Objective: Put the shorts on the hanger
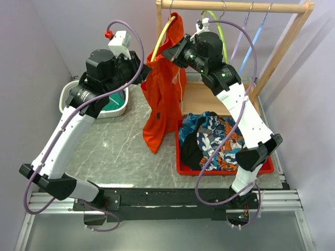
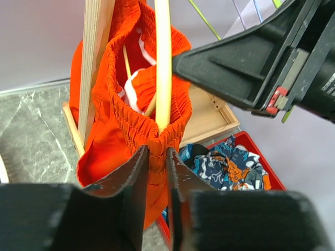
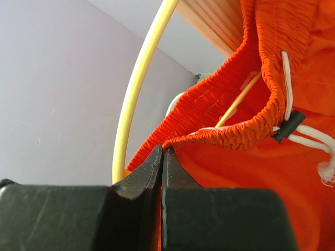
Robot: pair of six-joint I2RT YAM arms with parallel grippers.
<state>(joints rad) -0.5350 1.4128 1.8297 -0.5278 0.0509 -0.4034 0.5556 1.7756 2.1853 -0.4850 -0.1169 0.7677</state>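
Shorts [image 1: 162, 99] hang at the wooden rack's [image 1: 235, 6] left end, waistband looped round the yellow hanger [image 1: 163, 36]. Left hand [image 2: 156, 157] pinches the waistband; right hand [image 3: 161, 157] is pressed together on its edge. Risk: fabric looks only loosely hooked, so letting go could let it slide off, and a tug could unhook the hanger. Grey marble worktop [image 1: 115, 141] below the rack, lilac walls.
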